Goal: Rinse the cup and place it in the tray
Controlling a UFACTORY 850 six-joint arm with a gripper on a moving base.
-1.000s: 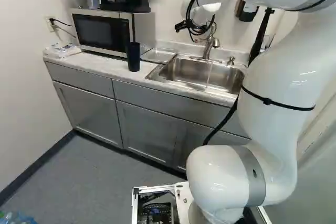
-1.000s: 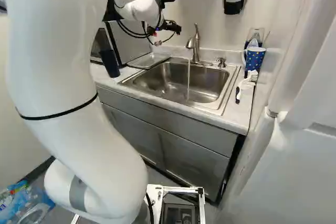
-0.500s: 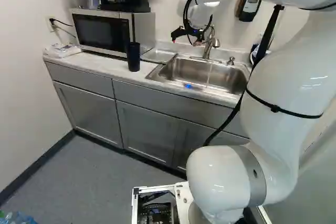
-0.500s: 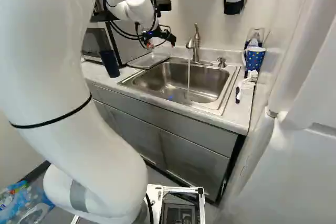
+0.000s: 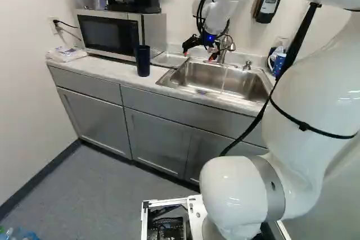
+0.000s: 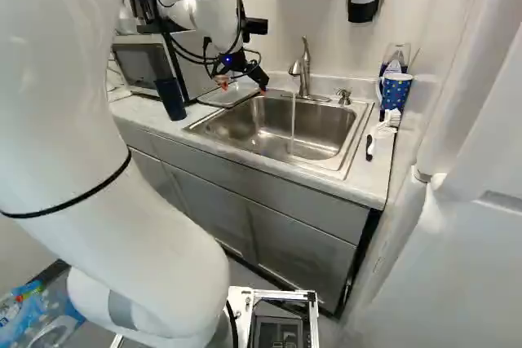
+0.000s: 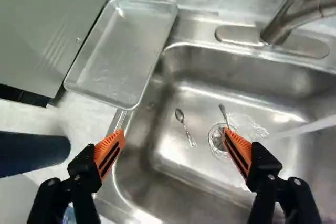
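Observation:
My gripper (image 5: 199, 55) hangs over the sink's left part near the faucet in the left base view. In the wrist view the gripper (image 7: 173, 139) stands wide open, nothing between its orange pads. The dark blue cup (image 5: 143, 60) is upright on the counter, left of the sink; in the wrist view the cup (image 7: 31, 153) lies outside one finger, apart from it. A shallow metal tray (image 7: 123, 51) is ahead of that same finger, beside the sink (image 6: 273, 125). Water (image 6: 294, 120) runs from the faucet (image 6: 304, 71) into the basin.
Two spoons (image 7: 185, 127) lie in the basin, one by the drain. A microwave (image 5: 109, 33) borders the tray. Right of the sink are a dotted blue mug (image 6: 395, 91), a white brush (image 6: 383, 129) and a soap pump (image 6: 344, 97).
My gripper has come down toward the sink and tilted more downward, while the arm has swung somewhat. The cup, tray and base have stayed put.

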